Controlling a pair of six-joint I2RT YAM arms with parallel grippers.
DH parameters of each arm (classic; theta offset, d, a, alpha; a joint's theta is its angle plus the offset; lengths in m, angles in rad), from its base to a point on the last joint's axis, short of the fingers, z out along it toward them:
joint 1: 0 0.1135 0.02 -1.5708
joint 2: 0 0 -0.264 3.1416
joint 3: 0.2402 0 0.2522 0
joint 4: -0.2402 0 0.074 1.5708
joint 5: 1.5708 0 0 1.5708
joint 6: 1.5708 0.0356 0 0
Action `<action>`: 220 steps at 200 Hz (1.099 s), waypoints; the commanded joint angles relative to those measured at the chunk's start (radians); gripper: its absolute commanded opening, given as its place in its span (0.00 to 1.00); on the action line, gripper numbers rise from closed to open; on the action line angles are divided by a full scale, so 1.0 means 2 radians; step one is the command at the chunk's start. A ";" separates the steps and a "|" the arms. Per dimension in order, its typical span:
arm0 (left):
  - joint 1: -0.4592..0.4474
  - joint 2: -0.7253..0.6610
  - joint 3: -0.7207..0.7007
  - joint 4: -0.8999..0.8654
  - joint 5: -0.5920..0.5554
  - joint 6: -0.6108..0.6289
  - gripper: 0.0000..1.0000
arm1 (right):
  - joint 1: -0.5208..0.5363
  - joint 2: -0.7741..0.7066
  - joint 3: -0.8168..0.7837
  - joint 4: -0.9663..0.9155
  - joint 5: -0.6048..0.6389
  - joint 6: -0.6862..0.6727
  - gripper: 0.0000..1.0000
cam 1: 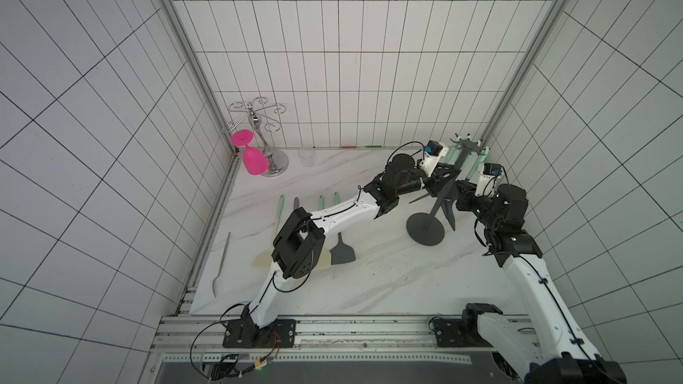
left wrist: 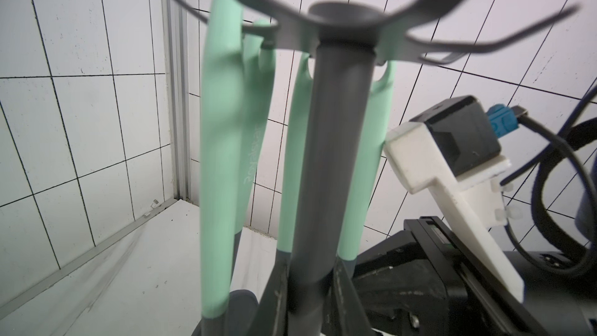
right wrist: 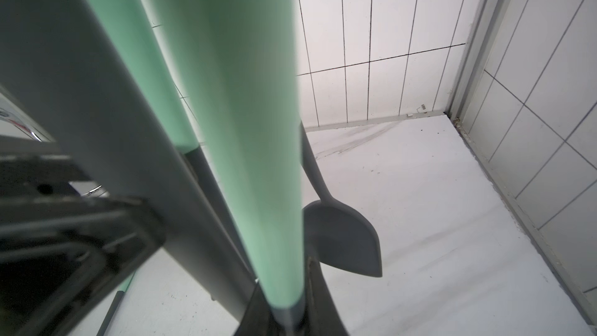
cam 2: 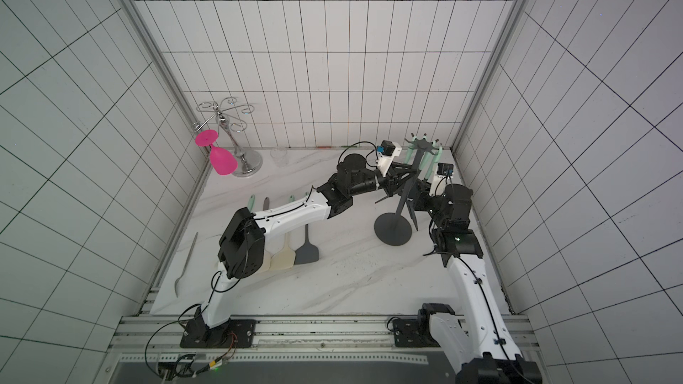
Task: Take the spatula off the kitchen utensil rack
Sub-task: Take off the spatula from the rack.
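Where the bench [cam 1: 369, 282] lies nearest my bases, loose utensils [cam 1: 342, 251] lie flat in a row on my left side. Beyond them, toward my right, stands the rack [cam 1: 425, 232], a thin pole with a star of hooks on top.

My left claw [left wrist: 307, 273] is closed around the pole partway up, one finger pressed on each side. My right claw [right wrist: 286, 298] is closed on the spatula [right wrist: 252, 124], pinching the low end of its mint handle where it meets the grey neck. That spatula hangs from a hook on the rack's right side, handle up, blade down. Other mint-handled tools [left wrist: 223, 143] hang from neighbouring hooks.

I judge the spatula light, with a stiff handle, a slightly grippy sleeve and a bendy blade, so the handle is the place to hold, not the blade. Its hanging hole should need lifting over the hook tip. The rack looks light and tippy, hence the bracing grip on the pole.

Farthest off, in the back left corner, a chrome glass holder [cam 1: 258, 134] carries a pink glass [cam 1: 254, 162].
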 commanded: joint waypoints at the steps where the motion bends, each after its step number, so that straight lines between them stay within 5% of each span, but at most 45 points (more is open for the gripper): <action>1: 0.001 -0.002 -0.012 0.002 0.003 -0.029 0.00 | 0.001 -0.016 0.000 -0.002 0.025 0.042 0.04; 115: 0.000 -0.017 -0.051 0.016 0.011 -0.026 0.00 | 0.002 -0.026 0.031 -0.066 0.071 0.053 0.00; 155: -0.001 -0.033 -0.070 0.030 0.020 -0.029 0.36 | 0.006 -0.073 0.049 -0.170 0.144 0.070 0.00; 220: -0.004 -0.081 -0.114 0.034 0.032 -0.028 0.56 | 0.040 -0.115 0.075 -0.280 0.108 0.101 0.00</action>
